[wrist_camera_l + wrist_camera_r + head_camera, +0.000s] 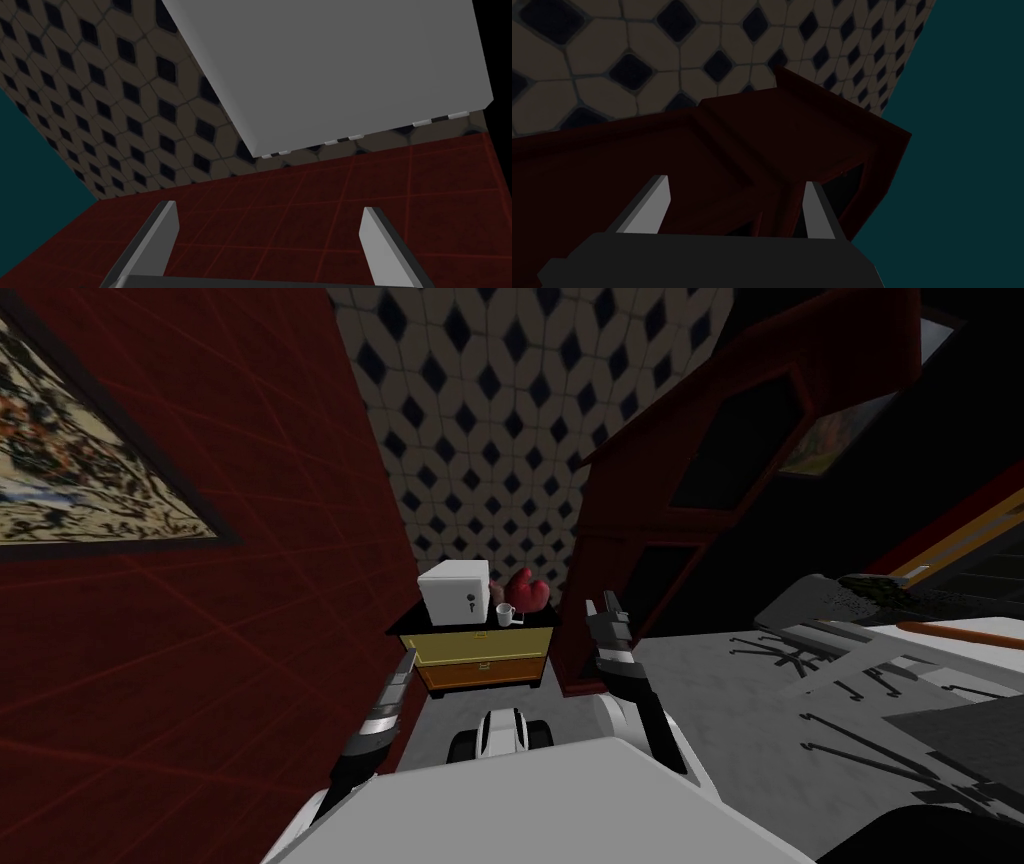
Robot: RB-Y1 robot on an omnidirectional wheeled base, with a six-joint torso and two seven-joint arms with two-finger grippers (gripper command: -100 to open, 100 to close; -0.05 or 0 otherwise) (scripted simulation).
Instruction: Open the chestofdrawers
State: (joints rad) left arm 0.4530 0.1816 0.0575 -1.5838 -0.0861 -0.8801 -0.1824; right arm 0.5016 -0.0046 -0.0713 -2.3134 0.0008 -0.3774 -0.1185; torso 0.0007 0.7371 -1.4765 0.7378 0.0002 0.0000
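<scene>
While the left end effector (270, 212) and right end effector (607, 606) hang spread and empty, the chest of drawers (485, 658) stands ahead between them.

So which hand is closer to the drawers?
Left, it seems. The left hand sits right beside the chest, at its left edge. The right hand is farther off to its right, by the dark cabinet.

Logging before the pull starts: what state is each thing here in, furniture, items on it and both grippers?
Low chest with yellow upper and orange lower drawer: both drawers shut.
White box on it: closed.
Small white mug: upright.
Left gripper: open, empty.
Right gripper: open, empty.
</scene>
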